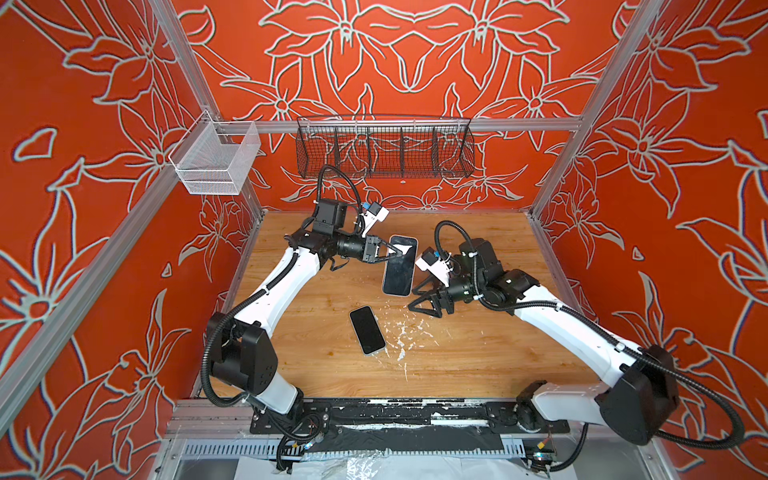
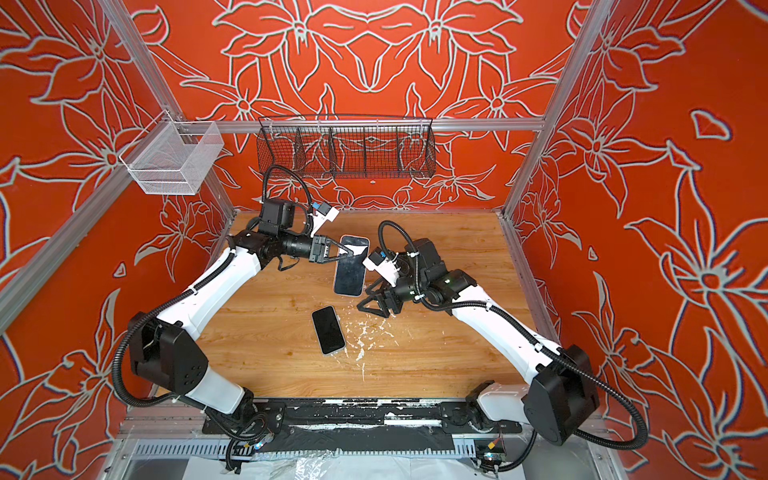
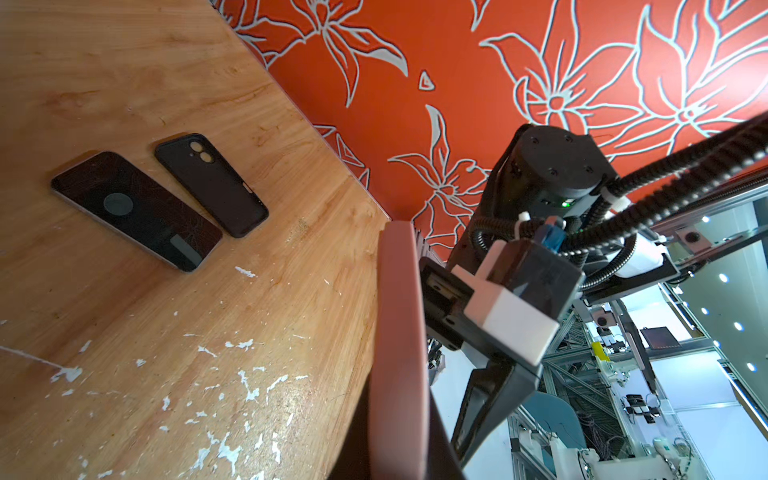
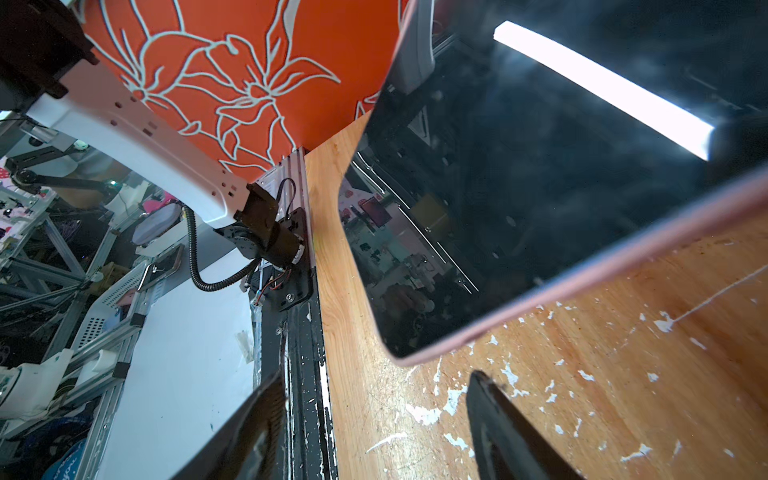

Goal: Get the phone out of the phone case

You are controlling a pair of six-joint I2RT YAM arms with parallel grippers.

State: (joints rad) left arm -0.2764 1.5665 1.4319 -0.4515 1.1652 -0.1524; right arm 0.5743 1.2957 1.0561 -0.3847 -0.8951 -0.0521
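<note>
The phone (image 1: 398, 272) is clamped by the closed left gripper (image 1: 395, 251); the right gripper (image 1: 422, 309) is open and empty. The glass is judged slippery and fragile, so the soft case (image 4: 582, 286) is best gripped at a corner.

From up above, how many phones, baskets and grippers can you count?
Phones: 2 (pink-cased phone, loose phone)
Baskets: 2 (white mesh basket, black wire basket)
Grippers: 2 (left gripper, right gripper)
Total: 6
</note>
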